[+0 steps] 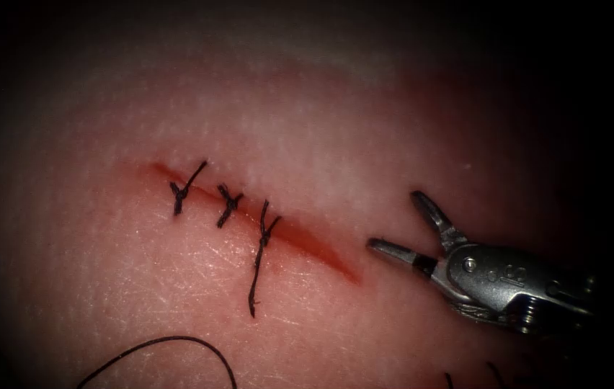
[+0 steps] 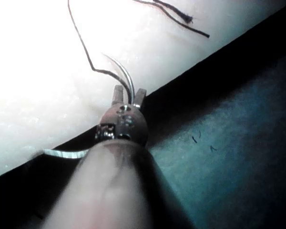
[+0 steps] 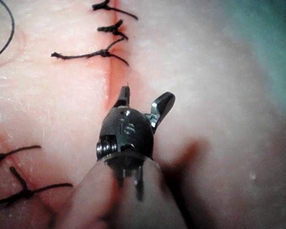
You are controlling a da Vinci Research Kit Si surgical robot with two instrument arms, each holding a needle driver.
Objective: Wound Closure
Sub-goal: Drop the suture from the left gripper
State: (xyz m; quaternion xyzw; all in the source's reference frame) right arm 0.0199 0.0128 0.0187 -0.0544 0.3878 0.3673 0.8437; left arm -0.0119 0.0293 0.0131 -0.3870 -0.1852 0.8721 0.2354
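Note:
The cut [image 1: 307, 245] runs slantwise across the tissue [image 1: 365, 144]. Three knotted stitches [image 1: 229, 204] close its left part, and the rightmost one trails a long cut end [image 1: 255, 281]. The right part of the cut lies unstitched, with red fluid in it. My right tool [image 1: 398, 222] hovers just right of the cut's right end, jaws open and holding nothing; it is also seen over the cut [image 3: 109, 81] as the right tool [image 3: 145, 95]. My left tool [image 2: 128, 93] sits at the tissue's edge, jaws open around the curved needle [image 2: 123, 76], which is out of the tissue. Thread [image 2: 86, 52] trails from it.
A loose arc of thread [image 1: 170, 338] lies on the tissue near the lower edge. Another stitched line with dark knots [image 3: 19, 193] shows beside the right tool's shaft. A dark teal mat [image 2: 229, 143] lies beyond the tissue's edge.

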